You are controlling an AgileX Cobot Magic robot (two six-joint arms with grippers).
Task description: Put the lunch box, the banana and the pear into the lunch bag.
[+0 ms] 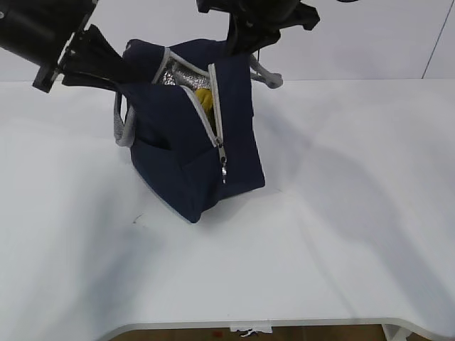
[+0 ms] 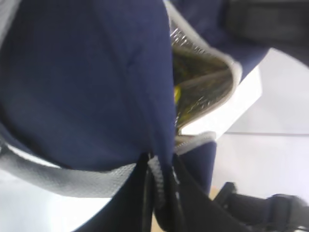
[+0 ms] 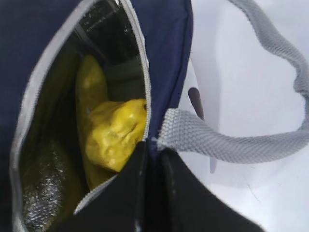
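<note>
Right gripper [image 3: 152, 159]: clamped shut on the rim of the lunch bag [image 1: 199, 163], with the root of a grey handle [image 3: 227, 145] right beside the fingertips. Just beyond those tips, inside the foil-lined mouth: the pear [image 3: 118, 133], pressed against the zipper edge. Behind the pear, deeper in: the banana [image 3: 91, 87], stood on end along the lining. Farther back, a dull green shape, possibly the lunch box [image 3: 123, 79], too dark to tell. Across the opening, at the far rim: the left gripper [image 2: 159, 188], likewise pinched tight on navy fabric next to grey webbing. Beneath everything, the white table [image 1: 341, 234].

Looked nearly done. Risks from here: tipping the bag and spilling the fruit if either pinch were released unevenly; snagging the pear in the teeth if the mouth were drawn closed with it sitting so high.
</note>
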